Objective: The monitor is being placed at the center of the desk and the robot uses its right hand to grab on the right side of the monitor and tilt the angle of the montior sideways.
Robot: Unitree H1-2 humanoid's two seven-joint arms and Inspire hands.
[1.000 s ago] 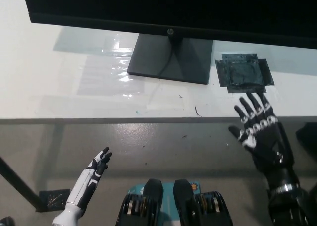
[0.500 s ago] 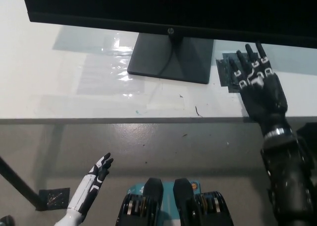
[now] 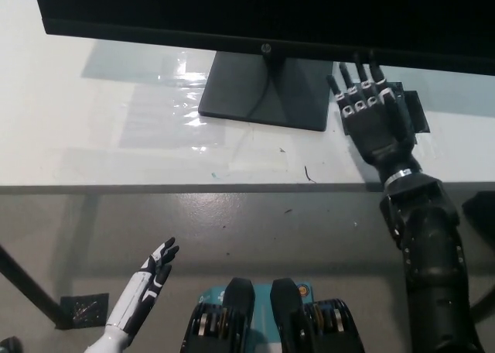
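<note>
The monitor (image 3: pixel 255 16) stands at the far middle of the white desk (image 3: pixel 93 136), its screen spanning the top of the view and its dark base (image 3: pixel 267 90) set back from the desk's near edge, with bare desk surface open to the left. The black right hand (image 3: pixel 375 117) lies over a dark taped patch (image 3: pixel 414 109) just right of the base, fingers spread and extended, their tips reaching under the screen's lower edge and grasping nothing. The white left hand (image 3: pixel 151 279) rests low at the lower left, below the desk edge, fingers straight and holding nothing.
</note>
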